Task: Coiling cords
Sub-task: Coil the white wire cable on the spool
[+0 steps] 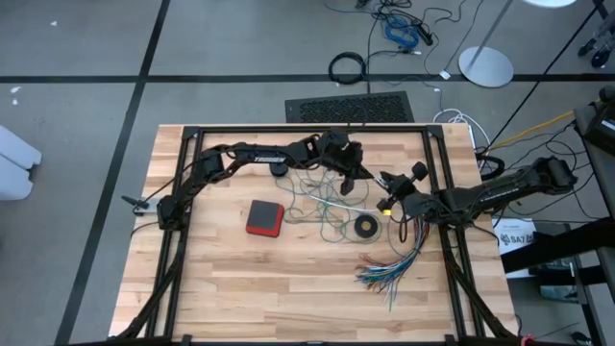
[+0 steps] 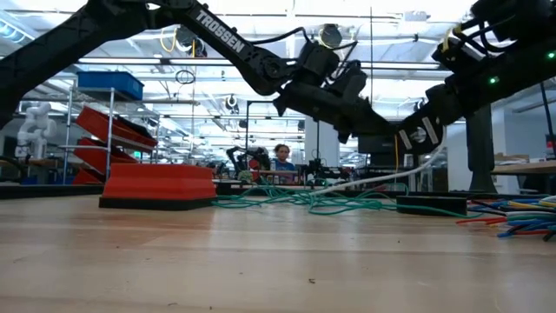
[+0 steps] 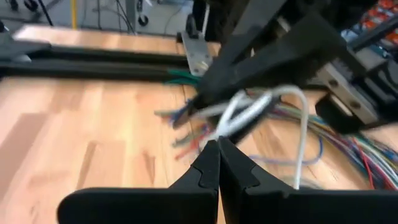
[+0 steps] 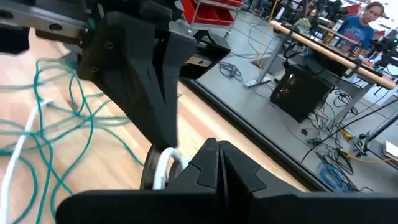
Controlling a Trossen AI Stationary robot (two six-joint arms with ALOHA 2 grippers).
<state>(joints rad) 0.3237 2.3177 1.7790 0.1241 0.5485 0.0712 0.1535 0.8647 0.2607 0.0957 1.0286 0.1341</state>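
Note:
The teal-green cord (image 1: 322, 207) lies in loose tangled loops on the wooden table's middle, also visible in the low view (image 2: 304, 202). The white cord (image 2: 365, 181) rises from the table to the two grippers, which meet just above it right of centre. My left gripper (image 1: 352, 185) reaches in from the far left and is shut. My right gripper (image 1: 387, 199) comes from the right and is shut too. A short loop of white cord (image 3: 292, 99) bows between them. My left gripper pinches the white cord between its fingertips at the top of a small loop (image 4: 164, 155). Its fingers slant down from the table's left. The cord is lifted clear there and hangs slack below. My right gripper is shut where the white cord (image 3: 214, 113) ends at its tips. In its own wrist view the finger hides the place of contact. The fingers slant down from the table's right, and the cord trails slack to the table.
A red box (image 1: 264, 217) sits left of the cords. A small black ring (image 1: 366, 227) and a fanned bundle of multicoloured wires (image 1: 389, 264) lie nearer the front right. A black frame (image 1: 307, 130) borders the table. A person (image 2: 282, 156) sits far behind.

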